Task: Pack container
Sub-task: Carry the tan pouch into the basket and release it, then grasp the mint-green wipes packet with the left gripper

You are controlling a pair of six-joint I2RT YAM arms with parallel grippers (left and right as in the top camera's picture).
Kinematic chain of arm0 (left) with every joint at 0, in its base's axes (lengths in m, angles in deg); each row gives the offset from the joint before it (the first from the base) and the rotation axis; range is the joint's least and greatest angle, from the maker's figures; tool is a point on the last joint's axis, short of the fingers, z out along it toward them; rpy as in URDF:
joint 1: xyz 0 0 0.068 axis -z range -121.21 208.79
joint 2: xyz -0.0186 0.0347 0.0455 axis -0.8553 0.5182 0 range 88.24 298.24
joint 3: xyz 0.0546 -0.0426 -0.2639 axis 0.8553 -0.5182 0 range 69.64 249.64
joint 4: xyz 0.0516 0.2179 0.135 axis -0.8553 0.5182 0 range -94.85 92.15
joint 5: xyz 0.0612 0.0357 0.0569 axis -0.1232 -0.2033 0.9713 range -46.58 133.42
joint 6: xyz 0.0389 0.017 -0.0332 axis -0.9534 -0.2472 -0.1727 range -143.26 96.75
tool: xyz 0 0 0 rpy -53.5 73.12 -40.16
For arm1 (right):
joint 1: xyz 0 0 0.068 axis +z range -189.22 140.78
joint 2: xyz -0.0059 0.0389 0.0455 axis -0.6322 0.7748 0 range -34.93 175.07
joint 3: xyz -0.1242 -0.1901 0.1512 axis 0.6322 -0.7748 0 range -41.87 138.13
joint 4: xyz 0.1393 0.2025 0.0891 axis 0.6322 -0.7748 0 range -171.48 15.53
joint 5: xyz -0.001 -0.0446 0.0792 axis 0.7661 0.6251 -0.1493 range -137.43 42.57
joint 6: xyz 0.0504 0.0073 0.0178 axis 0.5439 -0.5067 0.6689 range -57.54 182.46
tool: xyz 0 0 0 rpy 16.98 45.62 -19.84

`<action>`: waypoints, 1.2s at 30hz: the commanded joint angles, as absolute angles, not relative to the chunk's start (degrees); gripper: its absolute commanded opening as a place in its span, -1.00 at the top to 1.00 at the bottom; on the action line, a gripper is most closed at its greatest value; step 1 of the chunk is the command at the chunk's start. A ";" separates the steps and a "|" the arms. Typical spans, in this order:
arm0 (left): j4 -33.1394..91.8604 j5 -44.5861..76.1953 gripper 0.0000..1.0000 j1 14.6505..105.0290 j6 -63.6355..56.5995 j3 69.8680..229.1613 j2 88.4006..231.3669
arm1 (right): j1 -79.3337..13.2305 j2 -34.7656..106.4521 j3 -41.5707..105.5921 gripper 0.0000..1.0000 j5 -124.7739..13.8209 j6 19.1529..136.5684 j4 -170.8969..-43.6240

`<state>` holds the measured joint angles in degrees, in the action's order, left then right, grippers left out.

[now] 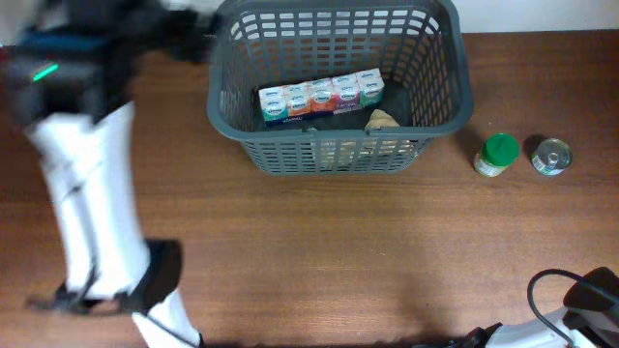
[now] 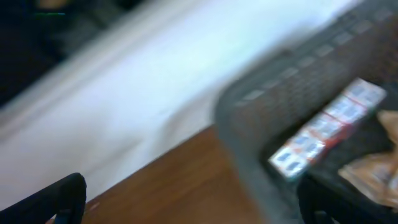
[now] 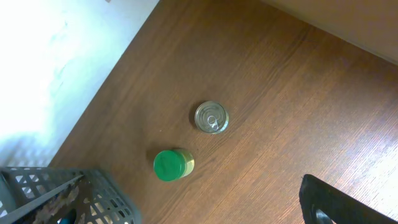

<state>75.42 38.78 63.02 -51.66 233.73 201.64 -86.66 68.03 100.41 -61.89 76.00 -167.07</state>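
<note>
The dark grey slotted container (image 1: pixel 440 106) stands at the back centre of the table. It holds a row of small colourful cartons (image 1: pixel 321 99) and a tan bag (image 1: pixel 383 120). My left gripper (image 2: pixel 199 211) is open and empty, blurred, by the container's (image 2: pixel 261 112) left rim, above the table. The cartons (image 2: pixel 323 127) show inside. In the overhead view the left gripper (image 1: pixel 189 39) is a dark blur at the container's back-left corner. Both fingers of my right gripper show, far apart, with nothing between the jaws.
A green-lidded jar (image 1: pixel 498 155) and a tin can (image 1: pixel 551 157) stand right of the container; both show in the right wrist view, the jar (image 3: pixel 172 165) and the can (image 3: pixel 211 117). The right arm (image 1: pixel 590 295) sits at the front right corner. A white wall runs behind the table.
</note>
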 commanded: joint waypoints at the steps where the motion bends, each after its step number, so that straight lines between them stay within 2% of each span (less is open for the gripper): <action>1: 76.28 40.13 -1.00 56.42 -49.65 228.83 198.41 | -86.87 67.77 100.30 -0.97 -62.18 76.27 -166.88; 9: 72.12 39.83 -1.00 39.72 -45.93 202.54 195.65 | -86.87 67.77 100.30 -0.98 -62.18 76.27 -166.88; 16: 56.95 39.80 -0.99 28.88 -45.58 176.62 197.40 | -86.87 67.77 100.30 -0.98 -62.18 76.27 -166.88; 19: 54.03 39.37 -1.00 25.43 -45.56 172.90 200.09 | -86.87 67.77 100.30 -0.98 -62.18 76.27 -166.88; 25: 52.74 33.05 -0.90 22.76 -45.58 172.62 206.47 | -86.87 67.77 100.30 -0.98 -62.18 76.27 -166.88; 31: 52.43 33.40 -0.89 24.09 -45.58 172.62 212.74 | -86.87 67.77 100.30 -0.98 -62.18 76.27 -166.88; 36: 52.58 38.67 -0.90 24.05 -45.56 172.62 215.46 | -86.87 67.77 100.30 -0.98 -62.18 76.27 -166.88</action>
